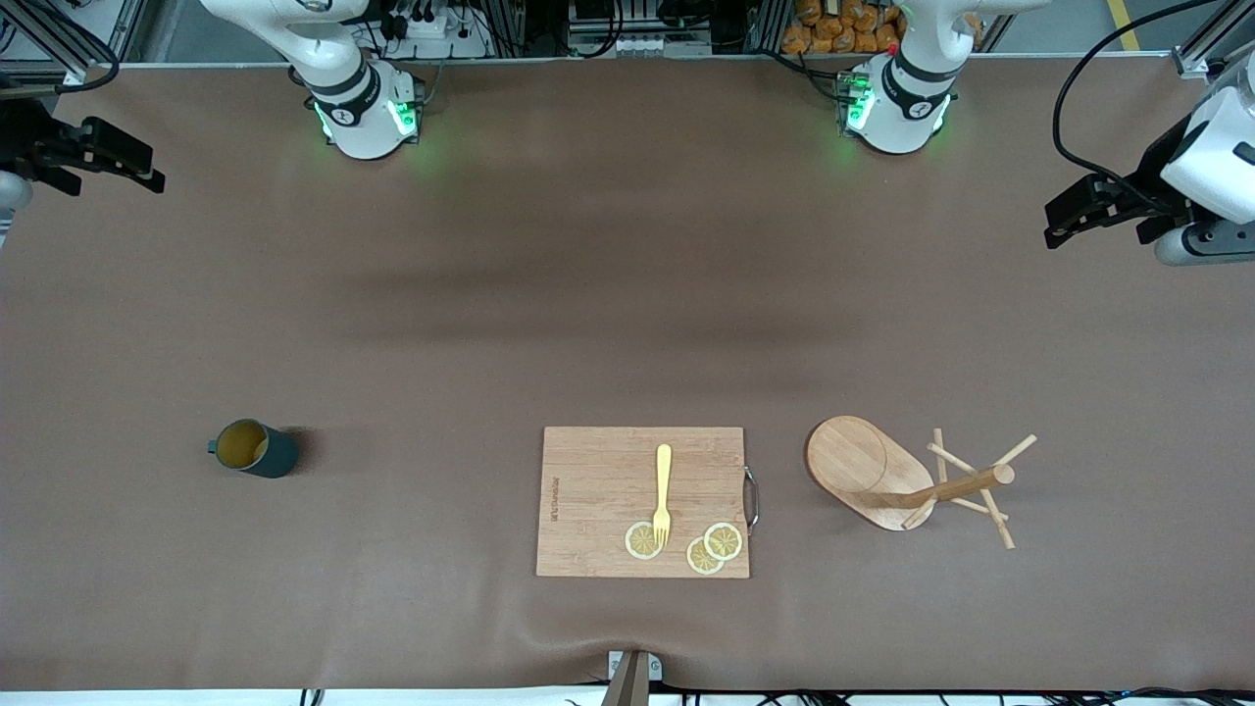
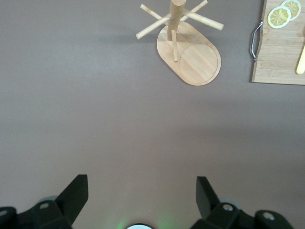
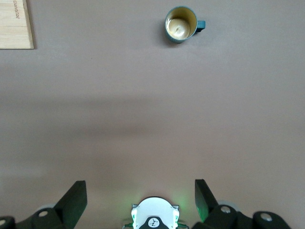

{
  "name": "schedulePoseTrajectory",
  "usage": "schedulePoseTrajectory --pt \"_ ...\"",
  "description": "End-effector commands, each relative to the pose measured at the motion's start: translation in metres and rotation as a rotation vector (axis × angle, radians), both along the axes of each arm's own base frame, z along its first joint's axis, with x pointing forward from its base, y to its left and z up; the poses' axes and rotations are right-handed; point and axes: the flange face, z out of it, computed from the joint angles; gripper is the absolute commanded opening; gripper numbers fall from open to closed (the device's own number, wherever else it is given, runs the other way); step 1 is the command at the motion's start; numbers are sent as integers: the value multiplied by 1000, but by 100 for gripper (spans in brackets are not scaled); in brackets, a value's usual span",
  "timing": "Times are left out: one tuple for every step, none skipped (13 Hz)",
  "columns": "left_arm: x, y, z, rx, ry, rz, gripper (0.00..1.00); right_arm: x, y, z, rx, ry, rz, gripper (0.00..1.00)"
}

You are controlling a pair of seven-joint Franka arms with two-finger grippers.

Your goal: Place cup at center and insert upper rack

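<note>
**Both arms parked, cup and rack untouched**

Left gripper (image 1: 1064,221) is hovering over the table's edge at the left arm's end, fingers (image 2: 76,193) spread, holding nothing. Right gripper (image 1: 137,167) is waiting likewise at the right arm's end, jaws wide, empty. Small dark teal mug with mustard-yellow inside (image 1: 253,448) is standing upright toward the right arm's end. Light wooden mug tree with oval base (image 1: 907,480) is standing just beside the rectangular wooden cutting board (image 1: 598,490), toward the left arm's end. Board is carrying a yellow fork (image 1: 663,490) and three lemon slices (image 1: 723,540).
</note>
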Motion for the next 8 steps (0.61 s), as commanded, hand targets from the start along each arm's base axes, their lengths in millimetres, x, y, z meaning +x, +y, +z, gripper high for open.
schedulePoseTrajectory --pt "2 2 6 9 -6 -15 100 -7 -2 9 3 0 -3 100" --pt "2 3 6 9 -6 -13 100 -7 -2 8 3 5 -2 100" --pt "2 3 6 7 -7 -14 100 -9 -2 8 4 15 -2 100" --pt "4 2 3 7 -1 -14 100 -10 -2 9 4 15 -2 100" --pt "7 1 -3 4 10 -14 100 -9 -2 9 4 14 -2 100" --pt "9 2 -5 -2 15 -13 100 -7 -3 8 4 11 -4 100" --pt "12 2 -9 -5 20 -14 100 -4 -3 5 2 6 -4 100" --pt "12 2 -9 -6 20 -11 100 4 -4 4 0 -26 -4 100"
